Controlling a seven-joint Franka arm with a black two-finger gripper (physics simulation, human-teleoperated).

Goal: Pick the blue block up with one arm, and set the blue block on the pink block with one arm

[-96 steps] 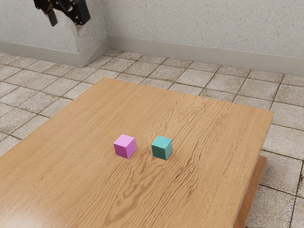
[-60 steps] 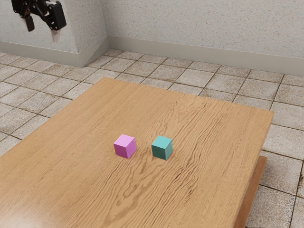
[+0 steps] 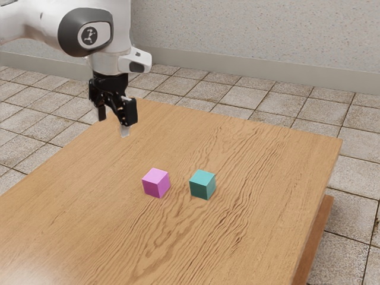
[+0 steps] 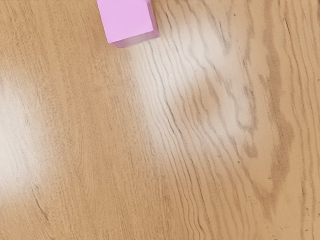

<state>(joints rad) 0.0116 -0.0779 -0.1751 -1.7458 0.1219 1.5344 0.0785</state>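
A teal-blue block (image 3: 202, 184) rests on the wooden table (image 3: 249, 154) near its middle. Just to its left in the exterior view sits a pink block (image 3: 156, 182), a small gap between the two. My gripper (image 3: 113, 123) hangs open and empty above the table's far-left part, well away from both blocks and pointing down. In the wrist view the pink block (image 4: 127, 20) lies on the bare wood a short way from under my hand.
The table's right edge (image 3: 320, 214) drops off to a tiled floor (image 3: 356, 148). A grey wall with a skirting board (image 3: 237, 62) runs behind the table. The white arm (image 3: 83, 29) comes in from the exterior view's upper left.
My hand was high at the exterior view's upper left corner and has come down and to the right, so it now hovers over the table's far-left part. The blocks have not moved.
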